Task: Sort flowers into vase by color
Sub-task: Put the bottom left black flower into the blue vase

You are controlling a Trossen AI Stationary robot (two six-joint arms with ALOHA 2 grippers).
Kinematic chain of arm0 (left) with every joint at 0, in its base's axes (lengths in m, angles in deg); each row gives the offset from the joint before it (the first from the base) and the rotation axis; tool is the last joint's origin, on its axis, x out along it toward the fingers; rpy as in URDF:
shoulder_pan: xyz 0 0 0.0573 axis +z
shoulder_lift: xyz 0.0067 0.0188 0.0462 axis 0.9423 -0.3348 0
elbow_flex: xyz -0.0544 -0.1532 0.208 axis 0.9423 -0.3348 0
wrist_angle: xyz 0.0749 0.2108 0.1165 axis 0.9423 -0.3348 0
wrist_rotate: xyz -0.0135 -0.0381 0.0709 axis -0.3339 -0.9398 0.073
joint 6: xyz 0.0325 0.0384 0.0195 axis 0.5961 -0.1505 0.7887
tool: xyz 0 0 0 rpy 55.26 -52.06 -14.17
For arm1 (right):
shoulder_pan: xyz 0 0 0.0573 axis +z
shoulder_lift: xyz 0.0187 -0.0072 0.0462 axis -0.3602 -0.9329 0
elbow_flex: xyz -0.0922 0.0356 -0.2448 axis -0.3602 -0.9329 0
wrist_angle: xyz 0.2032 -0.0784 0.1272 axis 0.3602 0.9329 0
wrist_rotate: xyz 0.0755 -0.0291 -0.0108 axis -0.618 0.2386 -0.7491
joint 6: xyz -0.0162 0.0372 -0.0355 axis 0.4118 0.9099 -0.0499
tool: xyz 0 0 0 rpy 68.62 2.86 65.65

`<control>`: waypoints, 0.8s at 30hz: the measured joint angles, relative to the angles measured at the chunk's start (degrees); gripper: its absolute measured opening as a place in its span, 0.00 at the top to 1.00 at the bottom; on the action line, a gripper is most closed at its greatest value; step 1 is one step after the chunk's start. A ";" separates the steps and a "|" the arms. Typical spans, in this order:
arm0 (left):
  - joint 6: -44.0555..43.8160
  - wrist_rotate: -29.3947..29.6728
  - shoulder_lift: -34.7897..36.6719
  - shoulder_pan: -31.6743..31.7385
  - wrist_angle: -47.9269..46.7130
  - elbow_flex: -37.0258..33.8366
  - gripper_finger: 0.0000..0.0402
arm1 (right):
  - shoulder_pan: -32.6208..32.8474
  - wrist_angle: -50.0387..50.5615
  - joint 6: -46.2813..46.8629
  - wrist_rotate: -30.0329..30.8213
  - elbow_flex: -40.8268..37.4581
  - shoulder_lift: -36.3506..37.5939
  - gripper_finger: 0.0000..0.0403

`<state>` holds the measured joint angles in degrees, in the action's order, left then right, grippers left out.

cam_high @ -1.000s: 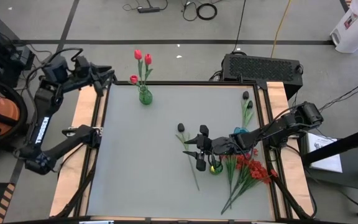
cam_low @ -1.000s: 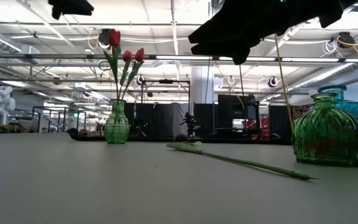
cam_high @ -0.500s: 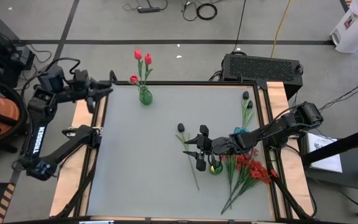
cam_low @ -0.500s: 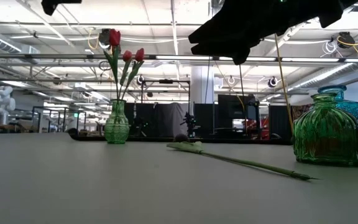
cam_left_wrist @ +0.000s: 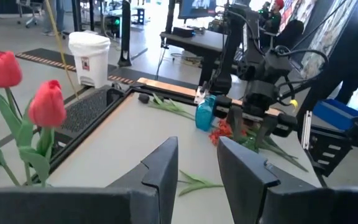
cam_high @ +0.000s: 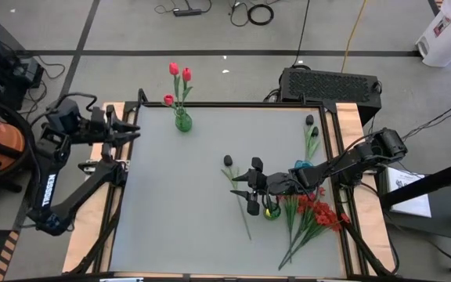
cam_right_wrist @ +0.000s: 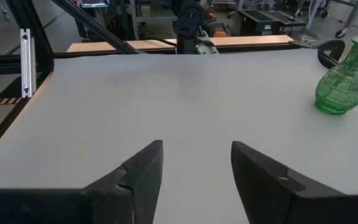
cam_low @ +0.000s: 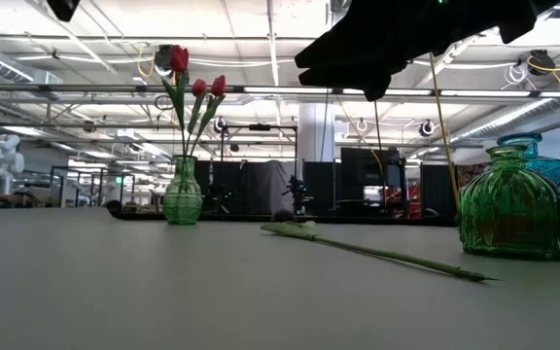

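Note:
A green vase [cam_high: 182, 121] near the table's far edge holds three red-pink tulips [cam_high: 174, 69]; it also shows in the low view [cam_low: 183, 194] and the right wrist view [cam_right_wrist: 342, 88]. One black tulip [cam_high: 228, 160] lies flat on the table, its stem [cam_low: 377, 252] running toward the near edge. Two more black tulips [cam_high: 310, 122] lie by the right edge. The red blossom bunch [cam_high: 320, 214] lies at the near right. My right gripper [cam_high: 241, 185] hovers open beside the lying black tulip. My left gripper [cam_high: 134, 130] is open at the table's left edge, touching nothing.
A second green vase [cam_high: 272, 211] and a blue vase [cam_high: 301, 168] stand under my right arm, also seen in the low view as the green vase [cam_low: 511, 212] and the blue vase [cam_low: 534, 156]. Raised frame rails [cam_high: 233, 105] border the table. Bare tabletop [cam_high: 178, 204] spans the left half.
My left arm has drawn back from the far left corner near the tulip vase, moving toward the near edge until its gripper is over the table's left rail. My right arm and the flowers have stayed still.

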<state>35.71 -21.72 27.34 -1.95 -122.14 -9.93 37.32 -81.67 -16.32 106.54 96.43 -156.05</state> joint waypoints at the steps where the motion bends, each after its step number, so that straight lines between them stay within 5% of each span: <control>1: 0.00 0.00 0.87 0.00 0.02 -0.92 0.70 | 0.00 0.01 0.00 0.00 0.00 0.00 0.55; 24: -1.53 -1.96 17.59 0.01 1.75 -18.63 0.71 | -0.11 -0.04 0.22 0.01 0.00 0.00 0.55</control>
<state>34.17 -23.68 44.93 -1.94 -120.38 -28.55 37.21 -81.72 -16.10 106.54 96.43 -156.05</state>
